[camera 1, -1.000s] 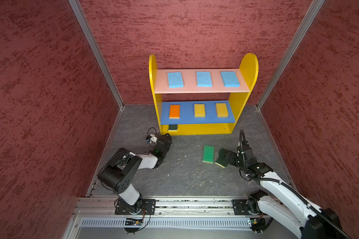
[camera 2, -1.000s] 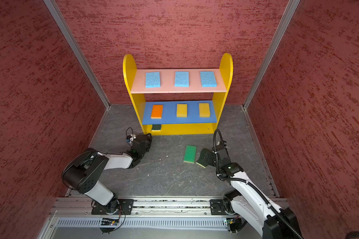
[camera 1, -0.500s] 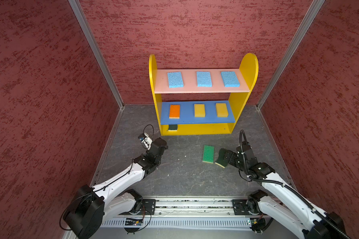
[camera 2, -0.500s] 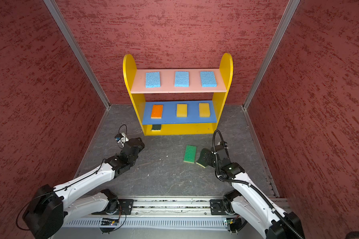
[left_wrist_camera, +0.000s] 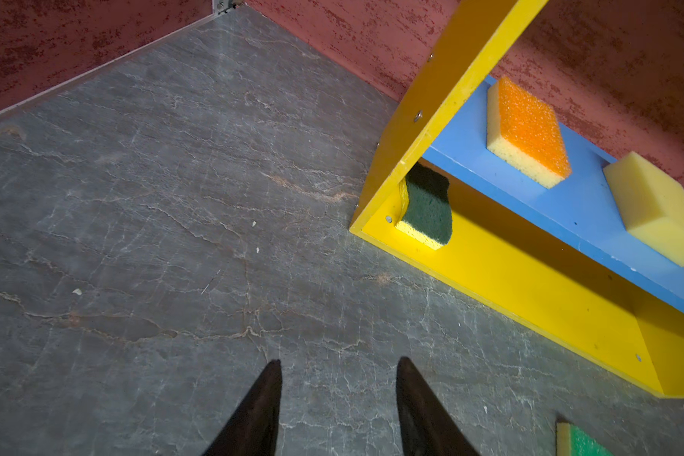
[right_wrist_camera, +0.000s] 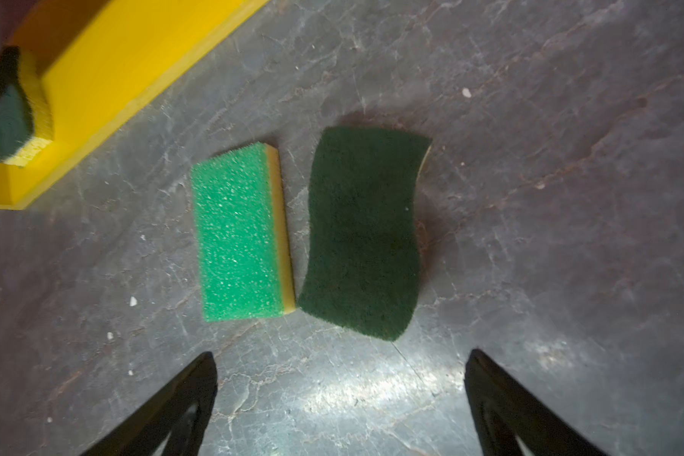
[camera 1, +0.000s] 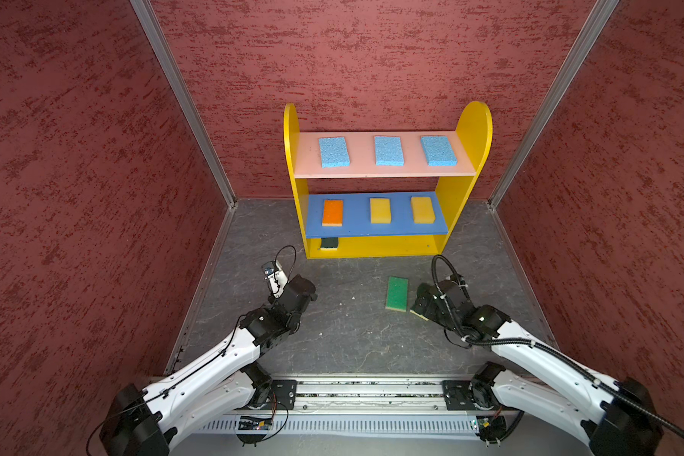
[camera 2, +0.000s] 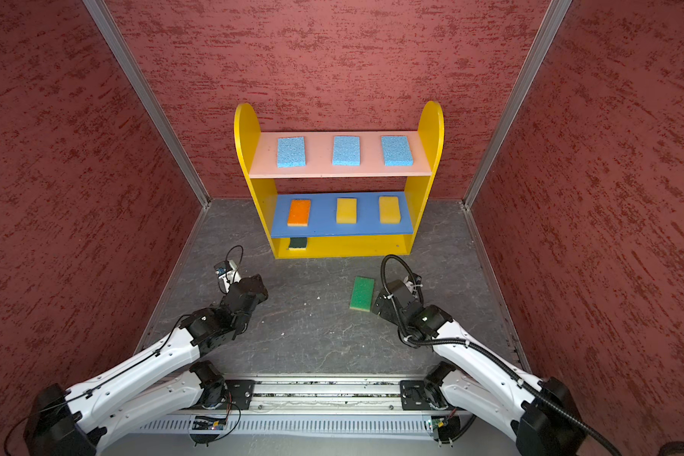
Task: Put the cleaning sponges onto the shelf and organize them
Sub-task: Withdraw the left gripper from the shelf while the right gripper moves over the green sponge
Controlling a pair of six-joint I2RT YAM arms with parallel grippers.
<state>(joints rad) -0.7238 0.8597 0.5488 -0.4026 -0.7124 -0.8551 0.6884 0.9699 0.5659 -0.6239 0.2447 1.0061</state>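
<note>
The step in hand appeared to be the pick of the dark green wavy sponge (right_wrist_camera: 362,233). It lay flat on the tabletop (camera 1: 352,335), near of the shelf (camera 1: 466,130) and just right of the bright green sponge (right_wrist_camera: 239,233). The right hand (right_wrist_camera: 342,353) hovered at its near end, jaws fully spread and empty. The left hand (left_wrist_camera: 338,360) stood partly open, empty, over bare tabletop left of the shelf.

Recommended procedure: lower the jaws astride the sponge's short width; keep the left jaw clear of the bright green neighbour; close gently, as foam compresses; deliver to the bottom board (left_wrist_camera: 510,276), right of the dark green sponge (left_wrist_camera: 429,207) already there.

No brand, label or writing was legible.
</note>
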